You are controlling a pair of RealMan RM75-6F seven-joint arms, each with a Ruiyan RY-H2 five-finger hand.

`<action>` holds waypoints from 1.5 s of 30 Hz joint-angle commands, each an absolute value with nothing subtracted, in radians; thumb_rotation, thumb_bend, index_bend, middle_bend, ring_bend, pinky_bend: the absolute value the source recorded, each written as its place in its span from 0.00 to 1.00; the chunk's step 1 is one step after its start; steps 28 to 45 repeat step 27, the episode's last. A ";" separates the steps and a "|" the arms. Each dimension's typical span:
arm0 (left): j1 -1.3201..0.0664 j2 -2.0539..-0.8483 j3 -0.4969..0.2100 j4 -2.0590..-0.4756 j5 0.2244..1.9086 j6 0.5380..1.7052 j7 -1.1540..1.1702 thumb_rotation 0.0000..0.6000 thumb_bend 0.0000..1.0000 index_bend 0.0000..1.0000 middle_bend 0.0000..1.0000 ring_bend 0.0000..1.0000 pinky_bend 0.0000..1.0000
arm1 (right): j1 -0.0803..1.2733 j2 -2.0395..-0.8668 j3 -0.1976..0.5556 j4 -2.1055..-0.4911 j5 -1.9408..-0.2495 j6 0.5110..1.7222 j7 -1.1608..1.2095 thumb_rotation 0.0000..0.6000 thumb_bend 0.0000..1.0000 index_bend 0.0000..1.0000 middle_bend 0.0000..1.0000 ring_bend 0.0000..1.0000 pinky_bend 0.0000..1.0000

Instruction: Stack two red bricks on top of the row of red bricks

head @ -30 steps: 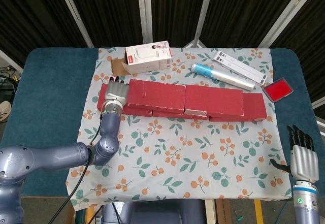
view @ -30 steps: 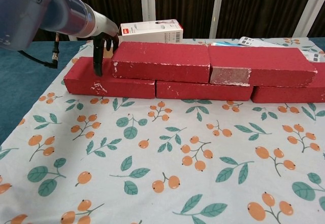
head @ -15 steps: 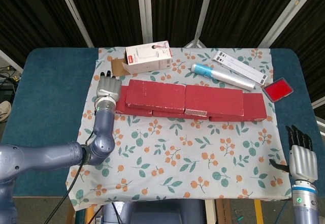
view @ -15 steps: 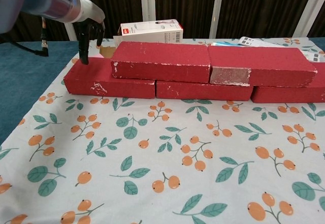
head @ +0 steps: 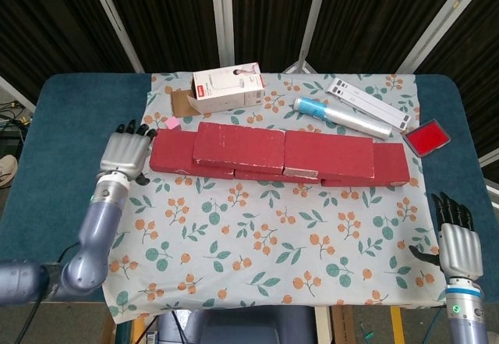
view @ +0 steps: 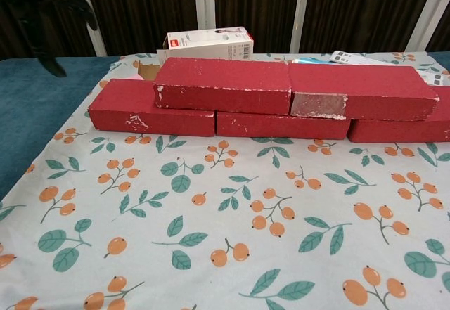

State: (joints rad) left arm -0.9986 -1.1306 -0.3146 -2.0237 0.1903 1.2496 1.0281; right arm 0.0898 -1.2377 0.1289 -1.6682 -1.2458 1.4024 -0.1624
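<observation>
Head view is showing your left hand (head: 125,153) spread and empty beside the two stacked bricks (head: 284,150) on the brick row (head: 279,168); your right hand (head: 458,242) is hovering open. Any sideways brush risks toppling the stack.

A white box (head: 228,89), a blue-capped tube (head: 341,116) and a red case (head: 427,139) lie on the floral cloth (head: 265,242).
</observation>
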 commanded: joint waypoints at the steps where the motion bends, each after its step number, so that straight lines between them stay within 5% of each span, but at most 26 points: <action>1: -0.641 -0.996 -0.113 -2.168 0.707 1.447 0.695 1.00 0.00 0.17 0.09 0.00 0.12 | 0.089 -1.232 0.122 -1.670 -1.264 1.407 -0.153 1.00 0.02 0.00 0.00 0.00 0.00; 6: -0.444 -1.031 0.038 -2.049 1.044 1.565 0.459 1.00 0.00 0.17 0.08 0.00 0.12 | 0.086 -1.224 0.113 -1.671 -1.291 1.413 -0.142 1.00 0.02 0.00 0.00 0.00 0.00; 13: -0.295 -1.083 0.130 -1.870 1.244 1.661 0.268 1.00 0.00 0.17 0.08 0.00 0.12 | 0.082 -1.217 0.111 -1.673 -1.307 1.425 -0.134 1.00 0.02 0.00 0.00 0.00 0.00; 27: -0.177 -1.118 0.163 -1.752 1.413 1.721 0.113 1.00 0.00 0.17 0.09 0.00 0.11 | 0.075 -1.194 0.091 -1.688 -1.376 1.452 -0.124 1.00 0.02 0.00 0.00 0.00 0.00; 45: -0.177 -1.118 0.163 -1.752 1.413 1.721 0.113 1.00 0.00 0.17 0.09 0.00 0.11 | 0.075 -1.194 0.091 -1.688 -1.376 1.452 -0.124 1.00 0.02 0.00 0.00 0.00 0.00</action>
